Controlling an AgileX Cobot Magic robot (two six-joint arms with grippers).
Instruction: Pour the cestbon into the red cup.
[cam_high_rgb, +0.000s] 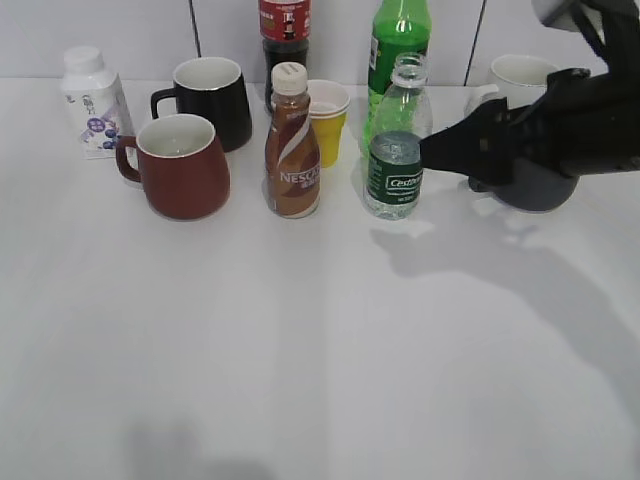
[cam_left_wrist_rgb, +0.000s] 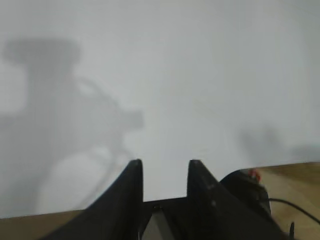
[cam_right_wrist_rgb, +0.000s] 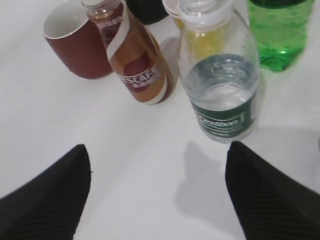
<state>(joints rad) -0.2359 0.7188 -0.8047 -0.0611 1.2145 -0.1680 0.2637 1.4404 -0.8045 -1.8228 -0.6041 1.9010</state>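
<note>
On the counter (cam_high_rgb: 320, 350), I see the cestbon (cam_high_rgb: 396, 150) upright beside the Nescafe bottle (cam_high_rgb: 292, 145); the red cup (cam_high_rgb: 180, 165) stands left. My right gripper (cam_right_wrist_rgb: 155, 190) is spread wide near the cestbon; the left gripper (cam_left_wrist_rgb: 165, 172) is parted, empty.

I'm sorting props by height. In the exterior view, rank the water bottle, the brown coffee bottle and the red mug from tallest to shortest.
1. Water bottle, tallest, though only slightly.
2. Brown coffee bottle, close behind.
3. Red mug, clearly the shortest.
All three stand at a similar depth.
</note>
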